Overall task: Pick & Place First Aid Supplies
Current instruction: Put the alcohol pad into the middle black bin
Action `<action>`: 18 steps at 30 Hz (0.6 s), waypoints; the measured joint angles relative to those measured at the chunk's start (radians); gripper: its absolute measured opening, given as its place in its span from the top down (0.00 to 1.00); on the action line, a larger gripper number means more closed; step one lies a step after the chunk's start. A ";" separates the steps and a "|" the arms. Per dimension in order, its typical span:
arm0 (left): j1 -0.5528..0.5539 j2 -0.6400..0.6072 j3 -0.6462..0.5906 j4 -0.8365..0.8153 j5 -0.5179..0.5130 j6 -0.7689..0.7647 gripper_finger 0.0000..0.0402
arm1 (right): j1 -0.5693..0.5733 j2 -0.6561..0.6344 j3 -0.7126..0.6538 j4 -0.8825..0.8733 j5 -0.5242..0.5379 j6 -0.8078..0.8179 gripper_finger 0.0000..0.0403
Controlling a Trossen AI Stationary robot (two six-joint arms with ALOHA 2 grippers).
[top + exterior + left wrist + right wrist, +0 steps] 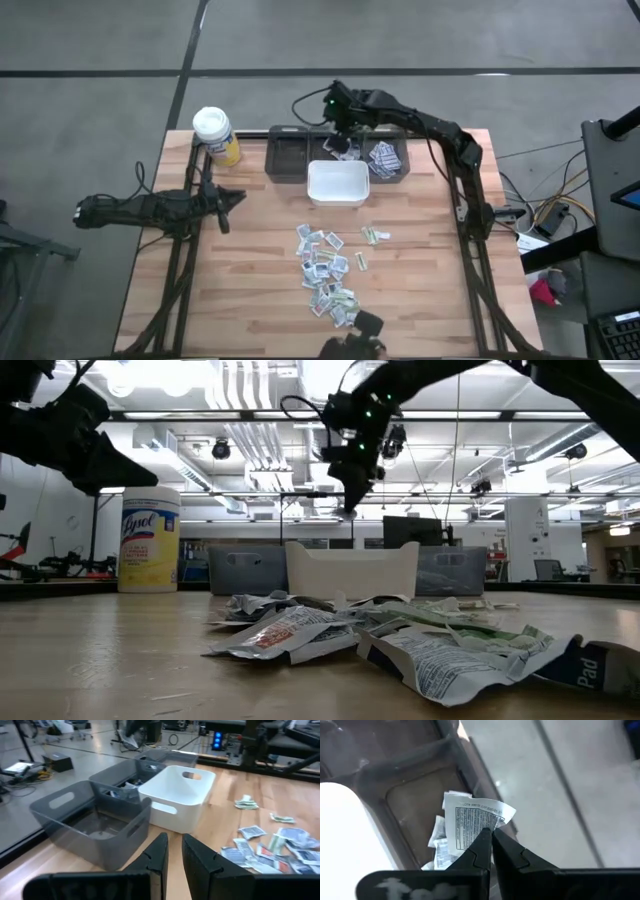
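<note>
Right wrist view shows the right gripper [490,837] pinching a white printed paper packet [472,822] above the middle grey plastic bin [415,795], seemingly poised for dropping; behind the white rectangular tub [338,183]. The left gripper [228,200], fingers slightly parted and empty, waits left of that tub; the remaining packets [328,272] lie in front of it.

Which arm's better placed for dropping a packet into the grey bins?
Right. The right gripper already pinches a packet above the middle grey bin; the left gripper holds nothing, away from the bins.

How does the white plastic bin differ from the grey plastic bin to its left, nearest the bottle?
The white plastic bin is opaque and stands nearer the table's middle; the grey plastic bin is translucent and sits at the far edge. No packets show in either. Both are rectangular with cut-out handles.
</note>
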 joint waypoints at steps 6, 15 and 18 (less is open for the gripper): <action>0.000 0.000 0.000 0.000 -0.056 0.000 0.87 | -0.050 0.002 -0.103 0.049 -0.129 -0.002 0.98; 0.000 0.000 0.000 0.000 -0.085 -0.003 0.87 | -0.079 0.003 -0.256 0.141 -0.134 -0.021 0.98; 0.000 0.000 0.000 0.000 -0.085 -0.011 0.87 | -0.085 0.003 -0.283 0.151 -0.134 -0.021 0.98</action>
